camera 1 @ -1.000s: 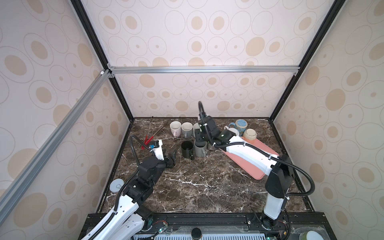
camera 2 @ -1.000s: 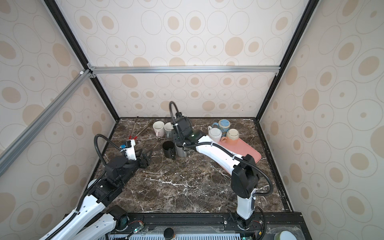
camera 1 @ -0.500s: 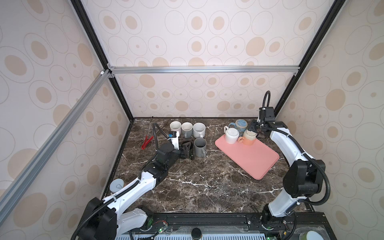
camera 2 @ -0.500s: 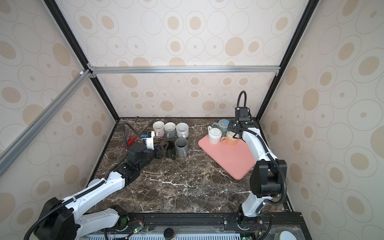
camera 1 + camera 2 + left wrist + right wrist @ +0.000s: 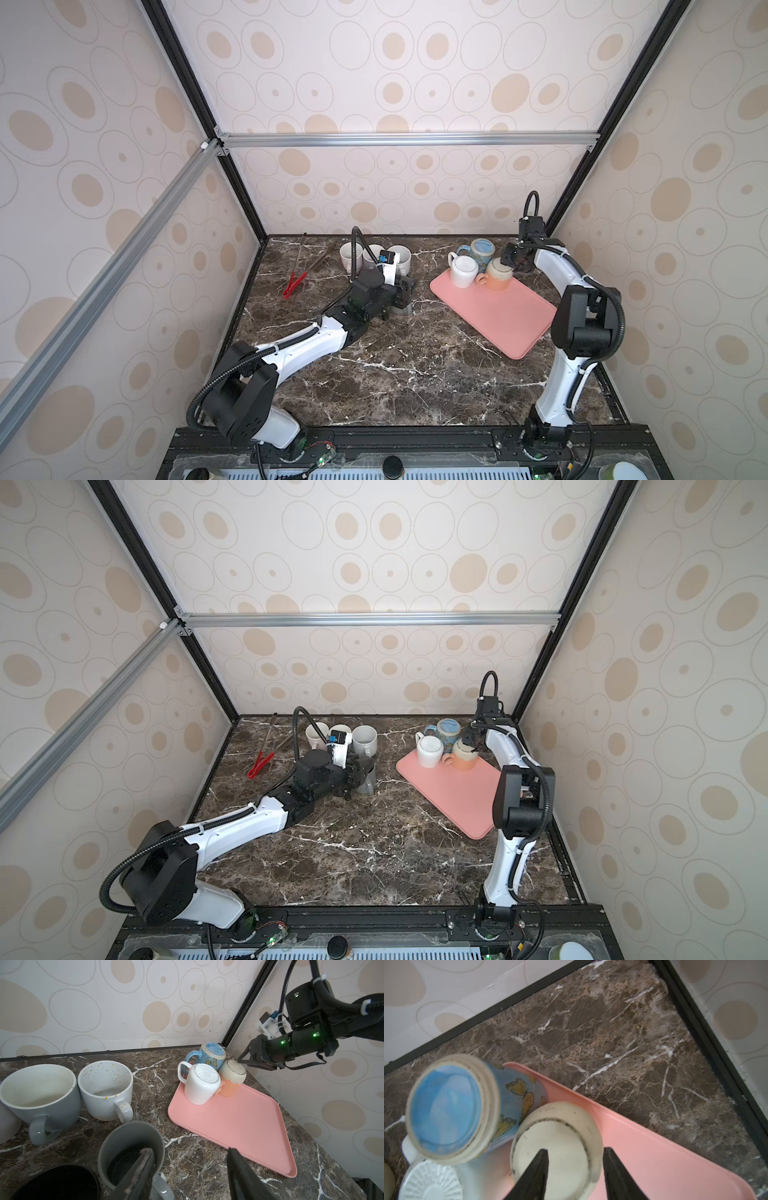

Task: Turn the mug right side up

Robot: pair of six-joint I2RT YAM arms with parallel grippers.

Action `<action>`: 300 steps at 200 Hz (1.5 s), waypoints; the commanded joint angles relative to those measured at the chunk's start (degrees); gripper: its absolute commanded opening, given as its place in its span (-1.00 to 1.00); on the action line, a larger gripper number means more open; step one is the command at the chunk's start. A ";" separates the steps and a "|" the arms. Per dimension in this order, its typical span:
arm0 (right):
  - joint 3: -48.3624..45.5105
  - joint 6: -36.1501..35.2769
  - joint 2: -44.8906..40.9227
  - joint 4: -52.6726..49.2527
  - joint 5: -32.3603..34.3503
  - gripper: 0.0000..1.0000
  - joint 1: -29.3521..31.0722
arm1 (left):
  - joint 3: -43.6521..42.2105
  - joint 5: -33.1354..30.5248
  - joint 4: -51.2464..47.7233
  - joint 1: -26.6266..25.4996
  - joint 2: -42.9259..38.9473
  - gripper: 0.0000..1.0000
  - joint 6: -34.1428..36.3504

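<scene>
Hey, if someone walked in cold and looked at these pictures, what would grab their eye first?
The pink tray on the right of the dark marble table stands out, with three upside-down mugs huddled at its far corner. The right gripper hovers with open jaws just above the orange mug and its cream base. On the left, the left gripper hangs open at a grey mug, in front of a row of upright mugs.

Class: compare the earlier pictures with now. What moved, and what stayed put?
The right gripper left the grey mug in the middle and swung right; its open jaws now hover over the upturned orange mug on the pink tray. The left gripper reached forward to the grey mug, open, one finger over its mouth. Neither holds anything. The tray, the back-row mugs and the red tongs stayed put.
</scene>
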 commanded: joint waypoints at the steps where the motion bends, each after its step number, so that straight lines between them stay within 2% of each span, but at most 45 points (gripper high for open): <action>1: 2.68 -0.15 1.34 -0.14 -1.13 -0.08 -0.89 | 2.53 1.04 2.03 -0.15 1.09 0.13 1.20; 37: 6.83 -1.28 5.05 -0.29 -1.25 -0.09 -0.89 | 3.31 1.66 2.46 -0.13 3.32 0.14 1.03; 65: 15.08 -2.37 10.97 -6.19 -2.81 -0.09 -0.95 | 3.66 2.19 2.89 -0.13 4.19 0.14 0.59; 80: 16.49 -2.54 12.42 -7.37 -3.02 -0.11 -0.97 | 3.58 1.98 2.80 -0.10 4.04 0.14 0.54; 123: 14.41 -3.83 11.95 -6.75 -5.02 -0.32 -0.95 | 2.40 1.75 2.83 -0.08 3.01 0.14 0.34; 154: 8.74 -6.72 8.89 -3.33 -9.25 -0.50 -0.89 | 2.31 2.67 2.38 -0.29 3.34 0.13 0.44; 196: 3.60 -11.11 5.67 -1.51 -14.90 -0.64 -0.72 | 4.10 4.69 0.86 -1.54 5.10 0.13 2.84; 230: 1.22 -13.87 4.71 -1.59 -19.99 -0.74 -0.72 | 8.88 4.10 -4.14 -4.69 8.23 0.13 9.50; 270: -1.33 -16.27 3.85 -0.78 -27.71 -0.76 -0.63 | 16.03 2.04 -12.17 -8.41 13.89 0.16 22.49; 300: -5.17 -16.76 2.19 0.86 -31.23 -0.78 -0.19 | 21.43 0.09 -16.87 -10.01 19.18 0.17 27.98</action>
